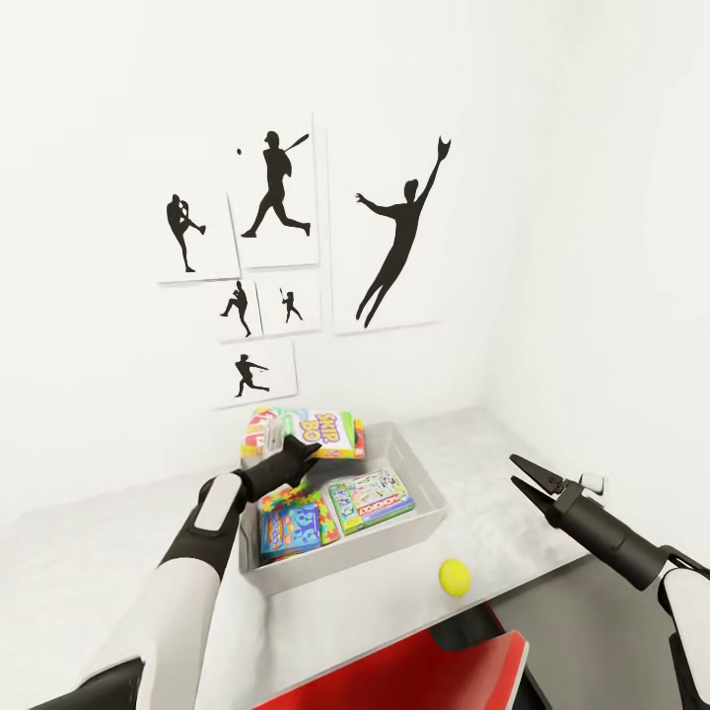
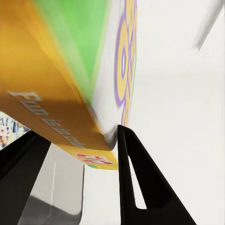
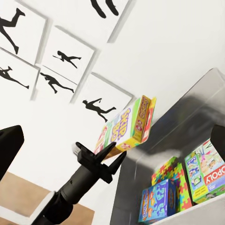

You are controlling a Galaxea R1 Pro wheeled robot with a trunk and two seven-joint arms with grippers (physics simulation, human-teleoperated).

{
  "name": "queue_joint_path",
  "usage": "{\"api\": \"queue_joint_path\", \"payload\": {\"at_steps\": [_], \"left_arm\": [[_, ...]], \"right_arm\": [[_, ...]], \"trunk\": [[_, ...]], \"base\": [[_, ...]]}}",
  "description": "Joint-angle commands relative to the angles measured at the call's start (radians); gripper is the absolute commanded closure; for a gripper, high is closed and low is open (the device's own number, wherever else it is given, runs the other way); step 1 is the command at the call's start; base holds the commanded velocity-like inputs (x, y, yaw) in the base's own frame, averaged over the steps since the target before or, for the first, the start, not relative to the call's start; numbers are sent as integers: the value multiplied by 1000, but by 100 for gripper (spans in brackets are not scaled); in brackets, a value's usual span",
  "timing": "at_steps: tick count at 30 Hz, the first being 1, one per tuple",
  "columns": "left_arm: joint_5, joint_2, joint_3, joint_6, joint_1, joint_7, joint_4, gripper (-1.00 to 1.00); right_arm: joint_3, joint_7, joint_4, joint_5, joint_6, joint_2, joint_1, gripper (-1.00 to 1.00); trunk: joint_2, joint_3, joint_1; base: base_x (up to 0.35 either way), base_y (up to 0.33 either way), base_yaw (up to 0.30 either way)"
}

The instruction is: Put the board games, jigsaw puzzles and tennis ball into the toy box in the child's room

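Observation:
My left gripper (image 1: 302,452) is shut on the white and orange SKIP BO board game (image 1: 320,432), holding it tilted above the back left of the grey toy box (image 1: 345,562). The left wrist view has the game's orange side (image 2: 56,117) clamped between the fingers (image 2: 133,159). Flat inside the box lie the green Monopoly game (image 1: 373,498), a light-blue game (image 1: 296,528) and a jigsaw puzzle (image 1: 279,499) partly under it. The tennis ball (image 1: 455,577) rests on the table (image 1: 473,444) just in front of the box. My right gripper (image 1: 514,470) hangs open to the box's right.
The table's back edge meets a white wall with black baseball-player pictures (image 1: 394,237). A red chair (image 1: 414,671) stands below the table's front edge. In the right wrist view the SKIP BO game (image 3: 126,124) hangs over the toy box's rim (image 3: 140,161).

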Motion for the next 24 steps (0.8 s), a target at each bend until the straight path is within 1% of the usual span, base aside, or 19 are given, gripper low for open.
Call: {"api": "queue_joint_path", "payload": {"at_steps": [1, 2, 5, 9, 12, 16, 18, 19, 21, 22, 24], "left_arm": [[-5, -1, -1, 8, -1, -6, 0, 100], [-5, -1, -10, 8, -1, -8, -1, 100], [-5, -1, -61, 10, -1, -12, -2, 100], [-4, -1, -93, 11, -1, -12, -3, 100], [-4, -1, -103, 10, -1, -12, -3, 100], [-3, -1, -106, 9, -1, -12, -2, 100], [7, -1, -107, 8, -1, -11, 1, 100], [14, -1, -107, 8, 0, -11, 3, 100], [62, -1, -107, 6, 1, -11, 7, 100], [76, -1, -107, 6, 2, -10, 7, 100], [124, -1, -108, 7, 4, 3, 9, 100]], "right_arm": [[-2, 5, 0, 3, 6, 0, -1, -100], [-2, 5, 0, 3, 6, 0, -1, -100], [-2, 5, 0, 3, 6, 0, -1, -100], [-2, 5, 0, 3, 6, 0, -1, -100], [-2, 5, 0, 3, 6, 0, -1, -100], [-2, 5, 0, 3, 6, 0, -1, -100], [-3, 5, 0, 3, 6, 0, -1, -100], [-3, 5, 0, 3, 6, 0, -1, -100], [-3, 5, 1, 4, 6, 0, -2, -100], [-3, 5, 1, 4, 6, 0, -2, -100], [-3, 5, 1, 4, 6, 0, -1, -100]], "trunk": [[-1, -2, 0], [-1, -2, 0], [-1, -2, 0], [-1, -2, 0], [-1, -2, 0], [-1, -2, 0], [-1, -2, 0], [-1, -2, 0], [-1, -2, 0], [-1, -2, 0], [-1, -2, 0]], "base": [[0, 0, 0], [0, 0, 0], [0, 0, 0], [0, 0, 0], [0, 0, 0], [0, 0, 0], [0, 0, 0], [0, 0, 0], [0, 0, 0], [0, 0, 0], [0, 0, 0]]}}
